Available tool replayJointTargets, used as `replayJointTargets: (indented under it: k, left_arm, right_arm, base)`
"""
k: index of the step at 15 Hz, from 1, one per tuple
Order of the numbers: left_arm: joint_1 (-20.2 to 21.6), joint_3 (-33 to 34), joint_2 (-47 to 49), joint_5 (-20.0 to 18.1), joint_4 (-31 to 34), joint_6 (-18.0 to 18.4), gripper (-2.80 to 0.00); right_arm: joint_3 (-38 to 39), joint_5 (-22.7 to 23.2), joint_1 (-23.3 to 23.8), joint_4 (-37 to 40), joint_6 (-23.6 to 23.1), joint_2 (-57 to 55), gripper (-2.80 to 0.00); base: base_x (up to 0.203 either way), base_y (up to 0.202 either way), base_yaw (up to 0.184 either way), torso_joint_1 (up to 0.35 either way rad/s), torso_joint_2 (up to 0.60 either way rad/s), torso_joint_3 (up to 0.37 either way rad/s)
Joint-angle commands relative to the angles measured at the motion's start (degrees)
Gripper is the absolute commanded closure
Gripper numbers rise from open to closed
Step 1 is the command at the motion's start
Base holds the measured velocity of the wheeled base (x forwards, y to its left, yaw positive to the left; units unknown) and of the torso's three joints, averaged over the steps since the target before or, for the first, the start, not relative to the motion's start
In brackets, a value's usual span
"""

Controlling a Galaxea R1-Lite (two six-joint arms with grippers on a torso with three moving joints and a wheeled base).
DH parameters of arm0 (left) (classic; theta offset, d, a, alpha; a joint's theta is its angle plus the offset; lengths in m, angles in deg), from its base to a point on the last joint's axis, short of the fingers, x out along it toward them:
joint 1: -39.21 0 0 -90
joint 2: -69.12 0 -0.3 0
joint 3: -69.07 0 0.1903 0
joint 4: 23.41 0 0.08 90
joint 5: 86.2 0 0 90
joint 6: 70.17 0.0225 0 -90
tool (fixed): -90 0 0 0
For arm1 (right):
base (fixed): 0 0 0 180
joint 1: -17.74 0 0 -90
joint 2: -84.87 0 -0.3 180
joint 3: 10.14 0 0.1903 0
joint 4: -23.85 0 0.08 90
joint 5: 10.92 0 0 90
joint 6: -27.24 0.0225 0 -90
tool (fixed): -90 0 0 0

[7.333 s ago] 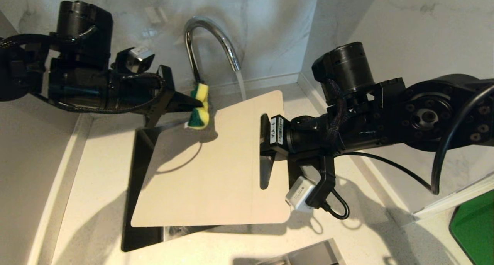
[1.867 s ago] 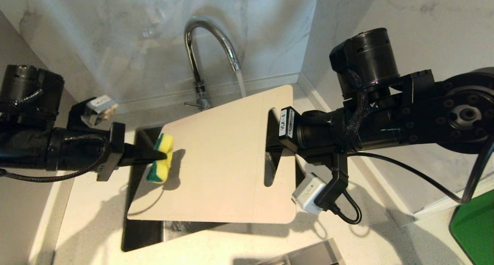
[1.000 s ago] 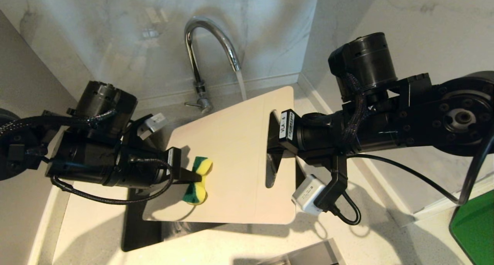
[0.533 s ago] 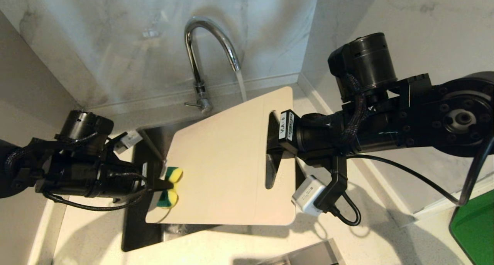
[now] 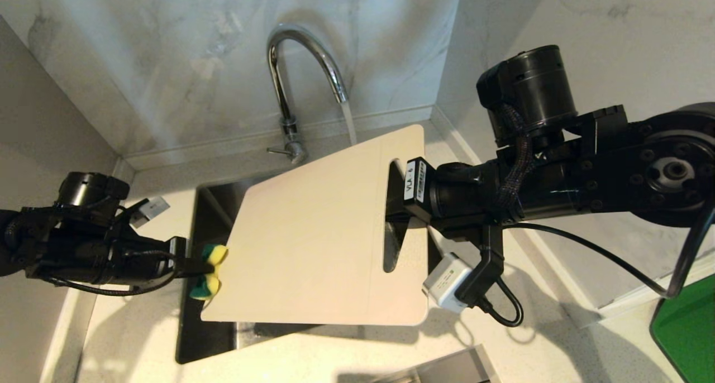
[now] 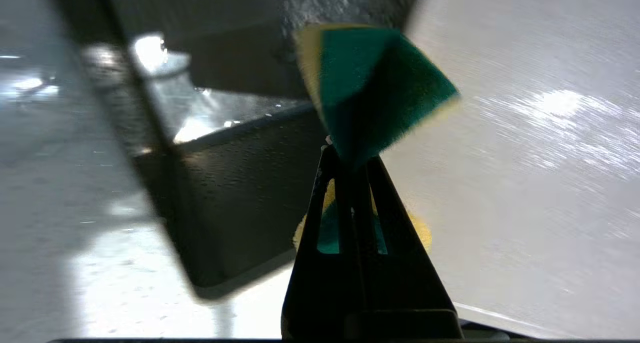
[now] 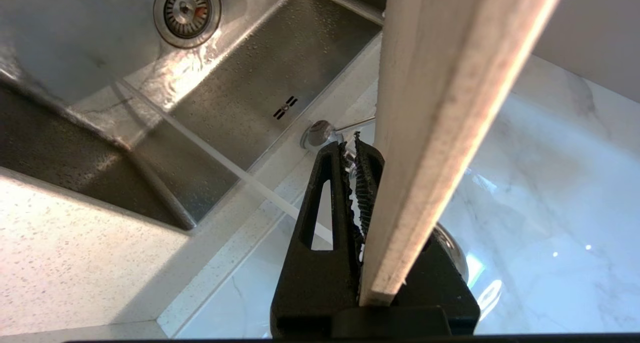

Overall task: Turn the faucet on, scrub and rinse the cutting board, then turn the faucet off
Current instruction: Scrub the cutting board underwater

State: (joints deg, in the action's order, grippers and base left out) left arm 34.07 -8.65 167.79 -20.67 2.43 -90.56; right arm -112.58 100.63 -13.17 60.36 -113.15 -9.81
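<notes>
From the head camera I see the cutting board [image 5: 318,232] held tilted over the sink [image 5: 206,215], its slotted end toward my right side and its far corner reaching up near the stream of water [image 5: 348,123] that runs from the faucet [image 5: 304,65]. My right gripper [image 5: 397,204] comes in from the right and is clenched on the board at the slot handle. My left gripper [image 5: 202,267] sits low on the left, over the sink's left part, pinching a yellow-and-green sponge [image 5: 209,271] tight in the middle. The sponge is at the board's lower left edge; I cannot tell whether it touches. A green object [image 5: 690,327] shows at the right margin, on the counter [image 5: 139,327].

Through the left wrist camera, the two black fingers [image 6: 345,218] are pressed together on the sponge [image 6: 370,88], whose green face fans out beyond the tips. The board's pale wet surface [image 6: 525,183] fills one side of the picture and the dark sink opening [image 6: 225,183] the other.

Through the right wrist camera, I look along the board's edge [image 7: 440,133], which runs between the jaws: one finger [image 7: 330,203] is in plain sight against it, the other mostly hidden behind it. Beyond lie the steel basin [image 7: 250,83] with its drain [image 7: 187,5], the thin stream of water [image 7: 225,168] crossing it, and the faucet's base with its lever [image 7: 325,132].
</notes>
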Motion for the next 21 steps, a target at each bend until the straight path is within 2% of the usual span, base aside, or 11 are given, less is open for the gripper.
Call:
replayJointTargets:
  k: [1, 3, 6, 8, 11, 13, 16, 17, 19, 21]
  left_arm:
    - [2.67, -0.1, 0.74, -1.51, 0.01, 0.35, 0.0]
    - [2.19, -0.7, -1.55, -4.43, 0.11, -0.62, 0.0]
    - [-3.32, -4.27, -5.9, -5.0, 0.78, -5.99, 0.0]
    - [-5.74, -9.18, -8.1, -4.94, 4.29, -8.92, 0.0]
    - [-14.92, -12.89, -12.5, -4.58, 11.88, -11.61, 0.0]
    - [-24.05, -13.11, -14.73, -0.96, 13.42, -12.82, 0.0]
    - [-35.44, -13.98, -14.52, 8.65, 13.67, -15.11, 0.0]
    - [-37.69, -14.98, -13.08, 11.02, 13.69, -16.21, 0.0]
    - [-39.71, -17.32, -11.22, 12.11, 13.7, -19.56, 0.0]
    - [-40.79, -17.8, -9.92, 12.95, 13.7, -20.76, 0.0]
  right_arm:
    - [0.06, 0.07, -0.02, 0.12, -0.85, -0.15, 0.0]
    - [0.07, 0.07, -0.02, 0.12, -0.86, -0.24, 0.0]
    - [0.57, 0.07, -0.02, 0.12, -0.86, -0.24, 0.0]
    - [1.03, 0.07, -0.02, 0.12, -0.86, -0.15, 0.0]
    - [0.66, 0.04, 0.07, 0.1, -0.79, -0.35, 0.0]
    - [0.89, -0.02, 0.03, -1.65, -0.76, -0.63, 0.0]
    - [0.68, -0.02, 0.05, -2.6, 0.45, -0.6, 0.0]
    - [0.68, -0.02, 0.07, -2.6, 0.46, -0.59, 0.0]
    - [0.68, -0.02, 0.07, -2.6, 0.46, -0.5, 0.0]
    - [0.59, -0.02, 0.07, -2.6, 0.87, -0.5, 0.0]
  base:
    - [0.0, 0.0, 0.0, 0.0, 0.0, 0.0]
    - [0.0, 0.0, 0.0, 0.0, 0.0, 0.0]
    - [0.0, 0.0, 0.0, 0.0, 0.0, 0.0]
    - [0.0, 0.0, 0.0, 0.0, 0.0, 0.0]
    - [0.0, 0.0, 0.0, 0.0, 0.0, 0.0]
    - [0.0, 0.0, 0.0, 0.0, 0.0, 0.0]
    - [0.0, 0.0, 0.0, 0.0, 0.0, 0.0]
    - [0.0, 0.0, 0.0, 0.0, 0.0, 0.0]
    - [0.0, 0.0, 0.0, 0.0, 0.0, 0.0]
    - [0.0, 0.0, 0.0, 0.0, 0.0, 0.0]
